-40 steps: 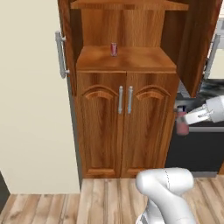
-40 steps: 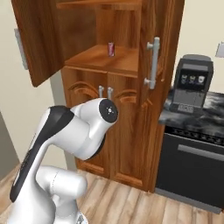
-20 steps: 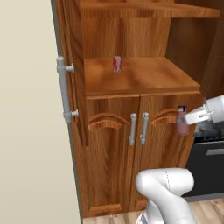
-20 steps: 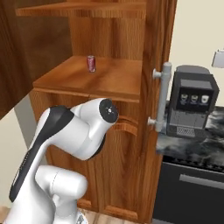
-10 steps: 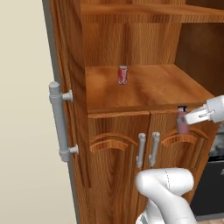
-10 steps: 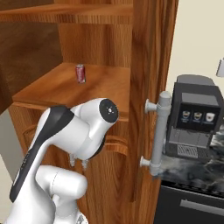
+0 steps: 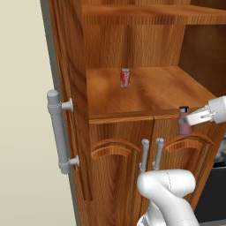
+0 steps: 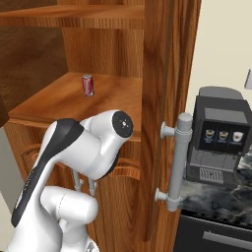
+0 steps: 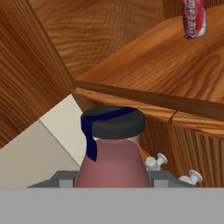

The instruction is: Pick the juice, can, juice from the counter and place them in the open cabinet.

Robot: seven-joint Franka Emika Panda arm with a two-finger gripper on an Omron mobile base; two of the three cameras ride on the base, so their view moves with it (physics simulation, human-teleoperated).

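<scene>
— Hand point(image 7: 190, 122) closed on the juice bottle point(image 7: 184, 121), as we read it: in the left base view the pale fingers point(image 7: 197, 117) clasp the pinkish body just under the dark cap, and in the hand view that cap point(image 9: 113, 120) sits directly ahead of us, bottle upright.

— Where's the rest of the job from there?

— Ahead of the hand and slightly higher lies the cabinet's open shelf point(image 7: 154, 92). The can point(image 7: 125, 77) stands on it already, upright, well beyond the hand toward the back panel. Our bottle hangs just outside the shelf's front edge, a little below its lip.

— How do we think it handles?

— Stiff-walled, we'd guess, and smooth, so it could slide if squeezed lightly. Liquid inside would make it bottom-heavy, so it should stand steady once its base is flat on the wood. The shoulder under the cap looks the sensible place to hold: the body narrows there and the cap stops it slipping down.

— And the risk?

— Clipping the shelf edge with the base; we'd lift before reaching in, and set it clear of the can.
</scene>
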